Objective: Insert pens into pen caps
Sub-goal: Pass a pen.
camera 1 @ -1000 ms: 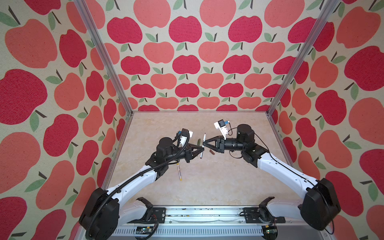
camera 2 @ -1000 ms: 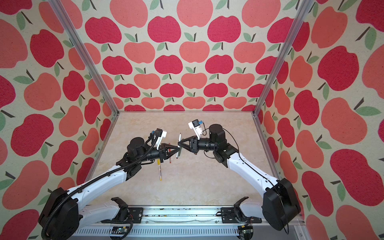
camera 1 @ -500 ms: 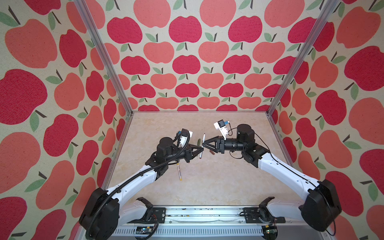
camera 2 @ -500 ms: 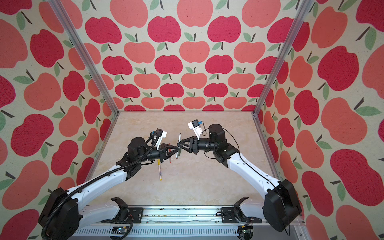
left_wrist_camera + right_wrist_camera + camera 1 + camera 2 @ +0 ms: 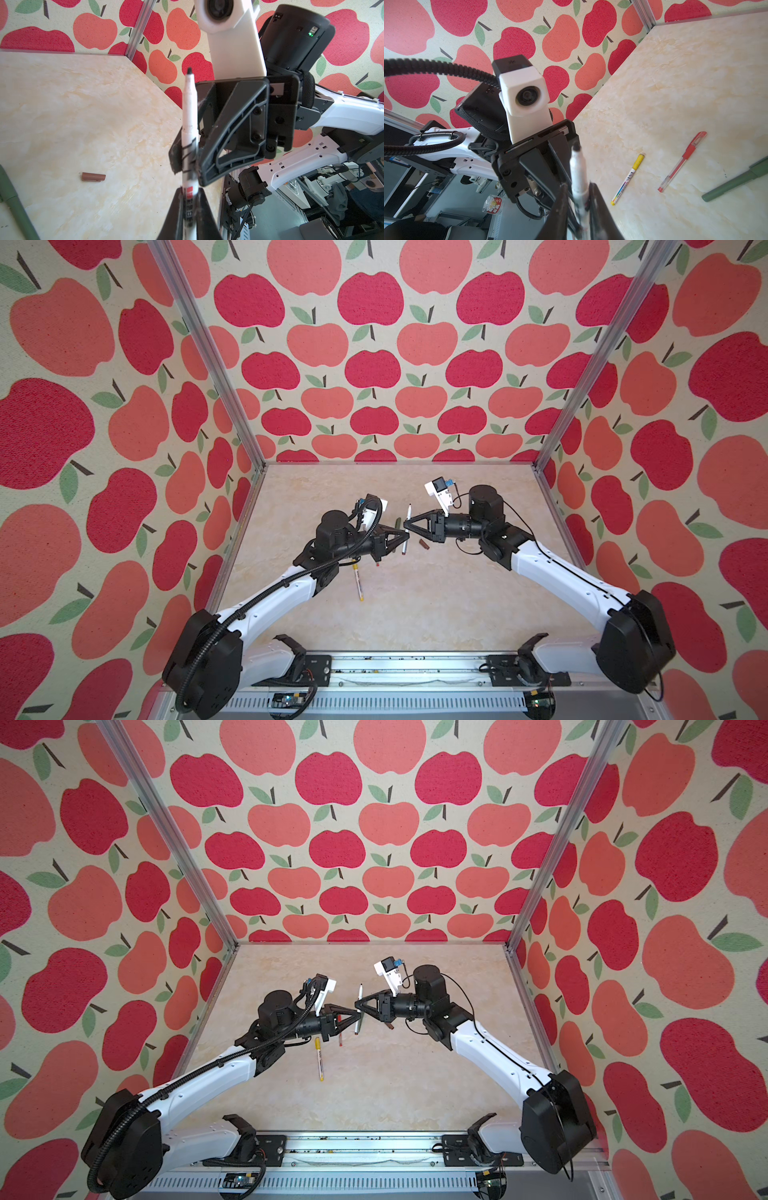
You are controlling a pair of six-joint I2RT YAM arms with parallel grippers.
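place: robot lab cell | evidence: apple-print walls point(image 5: 374, 364), aluminium frame point(image 5: 209, 356), mounting rail point(image 5: 395, 672)

Up high at the front, both top views look down and toward the back wall point(image 5: 374, 364), taking in the whole table point(image 5: 415, 614) from far off, nearly the same picture. Down low, the left wrist view sits tight on the white pen point(image 5: 189, 116), facing the right arm's camera point(image 5: 220, 8). The right wrist view stares straight back at the left arm's camera point(image 5: 527, 96), sharing that pen.
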